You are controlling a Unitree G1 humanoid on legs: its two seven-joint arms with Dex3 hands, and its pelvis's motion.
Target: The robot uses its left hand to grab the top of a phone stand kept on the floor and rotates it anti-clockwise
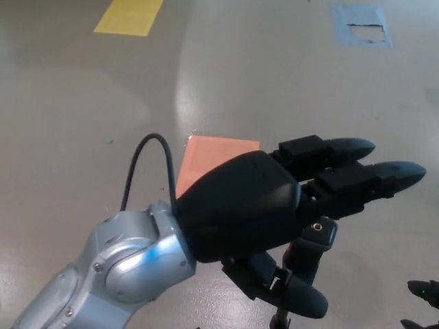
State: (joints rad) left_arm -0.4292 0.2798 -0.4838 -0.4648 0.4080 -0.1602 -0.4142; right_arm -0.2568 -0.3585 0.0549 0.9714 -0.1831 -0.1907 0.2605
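**Left hand spread over the phone stand**

While the left hand (274, 205) reaches in from the lower left, it fills the middle of the head view and hangs over the top of the phone stand (317, 236). Its two thick fingers (357, 147) point to the right, stretched out and apart from the thumb (295, 298), which sits lower, below the palm. The hand is spread and holds nothing; whether any part of it touches the stand cannot be told, since the palm hides most of the stand's head. Only a small black piece of the stand with a round brass-coloured hole shows between the fingers and the thumb, and a bit of its pole below that, near the bottom edge.

The stand is on the grey floor (82, 89), just right of an orange rectangle (206, 161) taped there, which the hand partly covers. A black cable (140, 161) loops up from the silver wrist (130, 264). Far off lie a yellow patch (129, 15) at the top left and a blue patch (361, 25) at the top right.

At the bottom right corner a dark tip of the right hand (424, 293) shows; its state cannot be told.
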